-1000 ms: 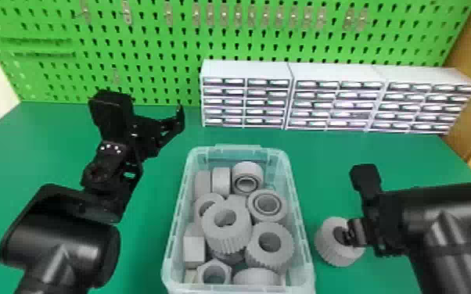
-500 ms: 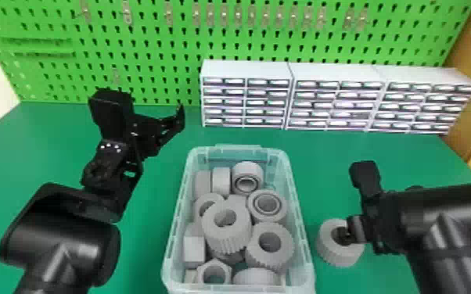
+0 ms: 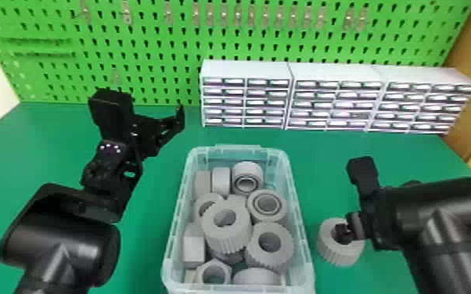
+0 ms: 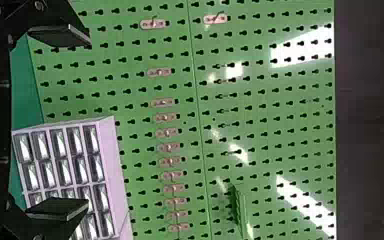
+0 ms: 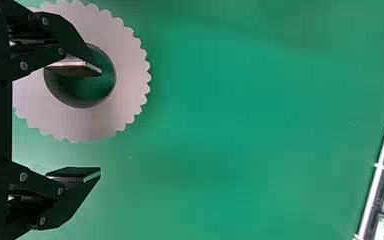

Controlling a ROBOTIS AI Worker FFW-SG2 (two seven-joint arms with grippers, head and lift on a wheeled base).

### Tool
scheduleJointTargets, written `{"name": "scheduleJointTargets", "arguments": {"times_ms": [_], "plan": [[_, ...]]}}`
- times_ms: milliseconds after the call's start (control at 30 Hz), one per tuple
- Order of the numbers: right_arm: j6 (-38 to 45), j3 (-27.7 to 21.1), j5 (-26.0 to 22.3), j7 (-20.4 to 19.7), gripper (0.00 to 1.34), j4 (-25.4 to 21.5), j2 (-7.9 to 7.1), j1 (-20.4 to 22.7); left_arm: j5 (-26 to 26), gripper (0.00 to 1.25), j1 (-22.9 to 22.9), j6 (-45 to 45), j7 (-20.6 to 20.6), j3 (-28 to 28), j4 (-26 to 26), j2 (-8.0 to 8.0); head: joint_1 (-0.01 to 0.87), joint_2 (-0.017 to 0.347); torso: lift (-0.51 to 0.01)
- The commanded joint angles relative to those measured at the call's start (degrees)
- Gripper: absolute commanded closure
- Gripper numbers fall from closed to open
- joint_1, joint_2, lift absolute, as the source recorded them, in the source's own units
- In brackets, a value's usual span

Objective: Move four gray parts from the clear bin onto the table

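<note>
Head: high, facing forward-down. Left wrist: facing pegboard [image 4: 260, 130]. Right wrist: close over table [image 5: 230, 150]. All share drawers [image 3: 268, 102].

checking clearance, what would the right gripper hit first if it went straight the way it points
Most likely the green table: the right gripper points down, one finger at the gray part's hole, the other outside its rim. How much gap remains is hard to judge.

At six o'clock, the head view is cropping the clear bin [image 3: 306, 244]; gray parts [image 3: 227, 236] are partly hiding others.
</note>
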Motion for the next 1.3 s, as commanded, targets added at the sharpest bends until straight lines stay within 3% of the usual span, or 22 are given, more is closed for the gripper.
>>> {"name": "scheduleJointTargets", "arguments": {"times_ms": [0, 167, 400, 667, 1067, 1267], "plan": [[0.1, 0.1, 0.4, 0.0, 0.53, -1.4, -0.20, -0.6, 0.0, 0.14, 0.1, 0.0, 0.0, 0.2, -0.1, 0.00, 0.686, 0.026, -0.050], [0.8, 0.1, -0.2, 0.0, 0.52, -4.1, -1.25, -1.7, 0.0, 0.14, 0.1, 0.0, 0.0, 0.3, 0.0, 0.00, 0.686, 0.026, -0.050], [3.0, 1.9, -5.0, 0.0, 0.52, -6.2, -3.98, -5.1, 0.0, 0.14, 0.1, 0.0, 0.0, 0.3, 0.0, 0.00, 0.686, 0.026, -0.050], [3.0, 6.7, -7.8, 0.0, 0.52, -7.1, -4.42, -8.8, 0.1, 0.14, 0.5, 0.1, -0.1, 0.5, 0.0, 0.00, 0.686, 0.026, -0.050], [3.0, 17.3, -13.7, 0.1, 0.52, -6.5, -3.01, -14.6, -0.1, 0.14, 0.6, 0.6, -0.3, 0.4, 0.0, 0.00, 0.686, 0.026, -0.050], [3.0, 21.1, -16.8, 0.0, 0.52, -6.0, -1.52, -15.2, -0.3, 0.14, 0.5, 0.6, -0.4, 0.5, 0.0, 0.00, 0.686, 0.026, -0.050]]}}
